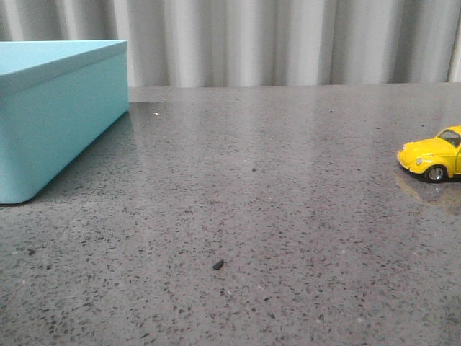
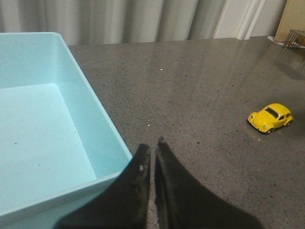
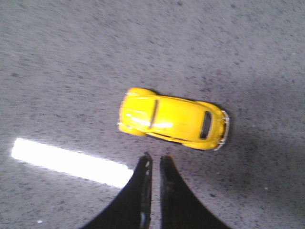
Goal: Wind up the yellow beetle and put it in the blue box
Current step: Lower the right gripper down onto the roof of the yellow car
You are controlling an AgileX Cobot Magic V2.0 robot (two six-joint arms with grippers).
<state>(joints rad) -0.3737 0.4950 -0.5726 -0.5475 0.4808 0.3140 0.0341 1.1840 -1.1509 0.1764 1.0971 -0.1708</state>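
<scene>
Grey speckled stone tabletop (image 1: pixel 238 216) fills the front view, backed by pale pleated curtains (image 1: pixel 288 40) along the top of the frame. At the upper left of that view stands the blue box (image 1: pixel 54 115), a large turquoise container with rounded corners, open at the top; the left wrist view looks down into its bare pale interior, which takes up the left half of that frame. At the far right edge of the front view, about mid-height, the yellow beetle (image 1: pixel 434 157) sits on its wheels on the table, cut off by the frame edge, its nose pointing toward the left of the frame; it is well apart from the box. In the left wrist view the car appears small at the right of the frame. The left gripper (image 2: pixel 153 152) shows at the bottom centre of its view, its two dark fingers pressed nearly together with only a thin slit between them, holding nothing, just beside the box's near corner. The right gripper (image 3: pixel 153 164) hangs directly over the toy car, its fingers likewise drawn together and empty, their tips just short of the car's side in the picture. A small dark speck (image 1: pixel 217 265) lies on the table at lower centre of the front view.
</scene>
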